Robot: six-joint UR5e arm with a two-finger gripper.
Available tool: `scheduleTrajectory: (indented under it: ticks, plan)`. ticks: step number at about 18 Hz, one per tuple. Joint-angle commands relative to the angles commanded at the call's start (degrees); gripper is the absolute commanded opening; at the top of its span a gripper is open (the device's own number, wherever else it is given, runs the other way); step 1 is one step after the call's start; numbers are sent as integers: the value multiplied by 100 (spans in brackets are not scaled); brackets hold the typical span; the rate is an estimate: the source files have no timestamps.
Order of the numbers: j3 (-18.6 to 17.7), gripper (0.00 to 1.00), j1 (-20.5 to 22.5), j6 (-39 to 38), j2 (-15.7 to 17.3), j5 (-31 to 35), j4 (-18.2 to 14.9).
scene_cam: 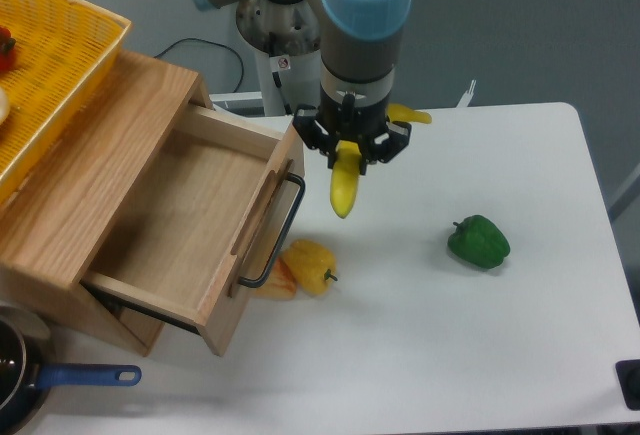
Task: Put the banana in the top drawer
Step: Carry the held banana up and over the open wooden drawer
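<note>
Bright, even overhead light; soft faint shadows on the white table (520, 335); sharp focus, no glare.

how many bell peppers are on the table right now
2. A green bell pepper sits on the table's right side, and a yellow bell pepper lies just by the open top drawer's handle. Something orange is partly hidden behind the yellow one; I can't identify it.

White bench (480, 345) with rounded corners fills the lower right of the frame; grey floor (560, 25) behind, evenly lit.
</note>
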Motion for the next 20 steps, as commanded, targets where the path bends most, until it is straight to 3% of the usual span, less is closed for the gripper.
scheduleTrajectory:
  ticks: [7, 20]
  plan:
    - [61, 25, -88, -80, 115, -89, -255]
    - [211, 26, -404, -871, 45, -555, -193]
